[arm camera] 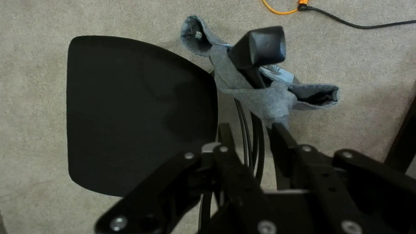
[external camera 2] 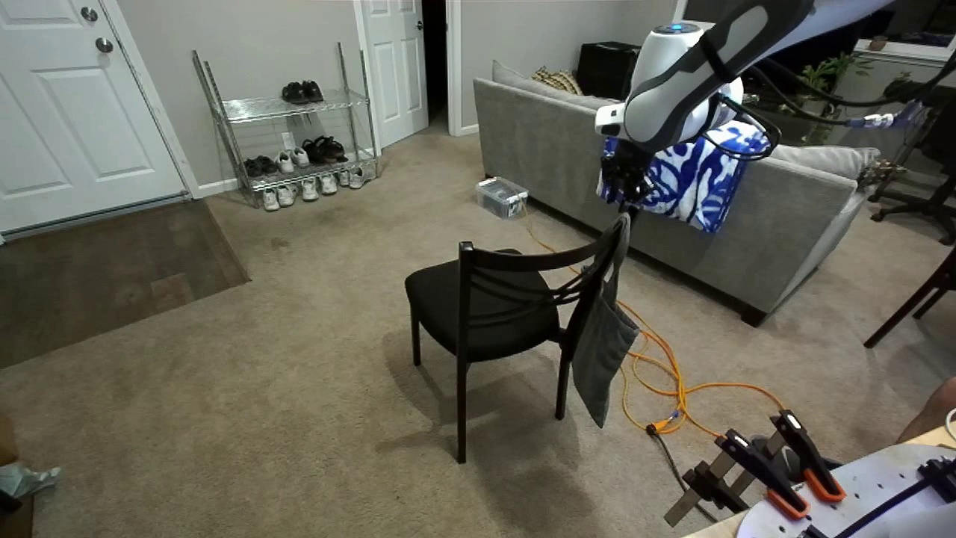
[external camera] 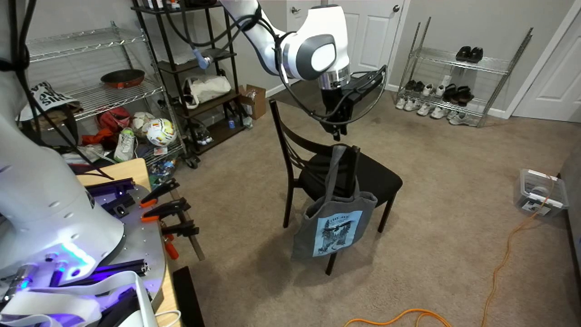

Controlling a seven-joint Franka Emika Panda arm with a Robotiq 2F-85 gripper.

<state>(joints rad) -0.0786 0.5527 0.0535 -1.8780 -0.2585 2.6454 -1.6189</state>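
My gripper [external camera: 337,134] points down above the back of a black chair [external camera: 379,181]; its fingers are apart with nothing held between them. It also shows in an exterior view [external camera 2: 627,193], close to the top of the chair's back corner. A grey tote bag [external camera: 338,231] with a light blue printed panel hangs by its straps from a post of the chair back. In the wrist view the open fingers [arm camera: 252,130] are over the chair's curved back rails, with the bag's straps [arm camera: 266,100] around the post just beyond the fingertips. The seat [arm camera: 136,120] lies to the left.
A table with the robot base and several clamps [external camera: 165,209] stands near the chair. An orange cord [external camera 2: 676,373] lies on the carpet. A grey sofa [external camera 2: 538,142], a clear plastic box [external camera: 540,193], a shoe rack [external camera: 458,63] and metal shelves [external camera: 95,91] stand around.
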